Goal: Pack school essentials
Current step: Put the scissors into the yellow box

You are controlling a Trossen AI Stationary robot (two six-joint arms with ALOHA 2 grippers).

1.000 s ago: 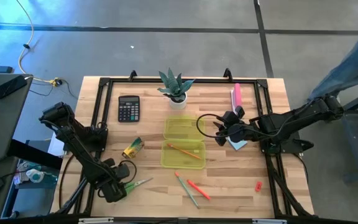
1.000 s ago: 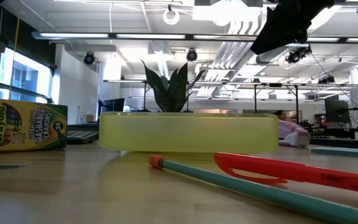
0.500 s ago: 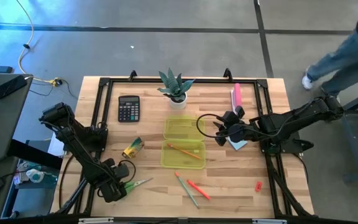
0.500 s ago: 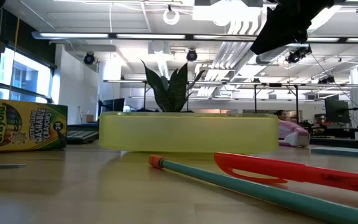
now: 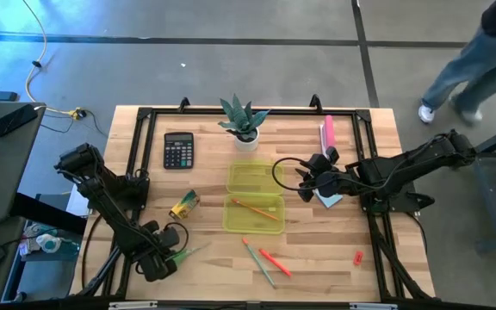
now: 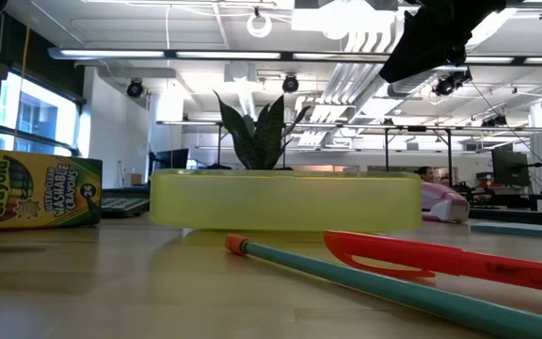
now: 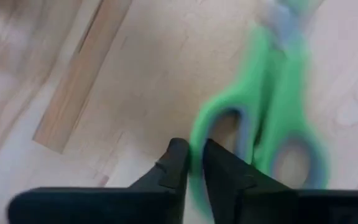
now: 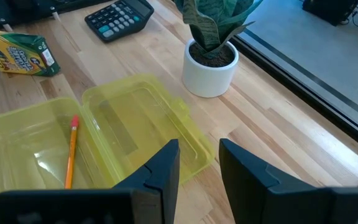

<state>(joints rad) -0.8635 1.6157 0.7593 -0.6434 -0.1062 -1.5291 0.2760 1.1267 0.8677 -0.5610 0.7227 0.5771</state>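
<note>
Green-handled scissors (image 5: 189, 255) lie flat on the table near its near-left corner, and my left gripper (image 5: 169, 261) is shut on their handle (image 7: 253, 124). An open yellow case (image 5: 254, 196) lies mid-table with a pencil (image 5: 257, 209) in its near half. A crayon box (image 5: 183, 204) lies left of the case. An orange and a green pen (image 5: 265, 261) lie near the front edge. A small red piece (image 5: 357, 257) lies at the near right. My right gripper (image 8: 197, 163) hovers open at the case's right side, above a light-blue notepad (image 5: 332, 199). My left gripper pinches the rim of one handle loop (image 7: 196, 140) of the scissors. One finger (image 7: 222, 168) stands inside the loop and the other (image 7: 178, 163) outside it. The fingers come down from above. The scissors lie flat on the table.
A black calculator (image 5: 178, 150) and a potted plant (image 5: 244, 120) stand toward the far edge, with a pink bar (image 5: 328, 133) at the far right. A black frame rail (image 5: 231, 112) borders the table. A person (image 5: 480, 52) walks beyond the far right corner.
The person beyond the table's far right corner has walked farther along. Both arms stand where they were.
</note>
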